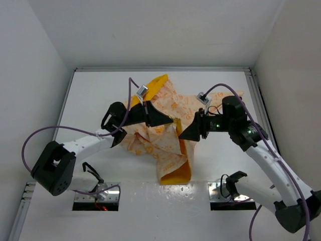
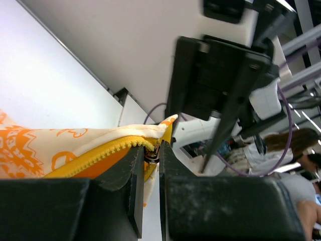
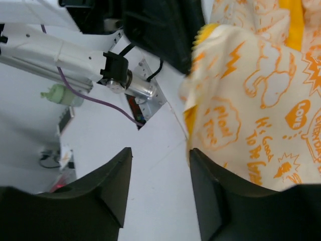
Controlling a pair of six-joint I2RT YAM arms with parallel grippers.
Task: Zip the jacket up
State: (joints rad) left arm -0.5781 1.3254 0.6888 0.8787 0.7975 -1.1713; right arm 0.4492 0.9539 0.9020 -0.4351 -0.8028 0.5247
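The jacket lies crumpled mid-table, cream with orange print, its yellow lining showing at the near and far ends. My left gripper holds a raised fold of it. In the left wrist view the jaws are shut on the dark metal zipper pull at the end of the yellow zipper teeth. My right gripper is open just right of that spot. In the right wrist view it holds nothing, and the jacket hangs against its right finger.
White walls close in the white table on three sides. Two rectangular cutouts sit at the near edge by the arm bases. The left arm shows in the right wrist view beyond the jaws.
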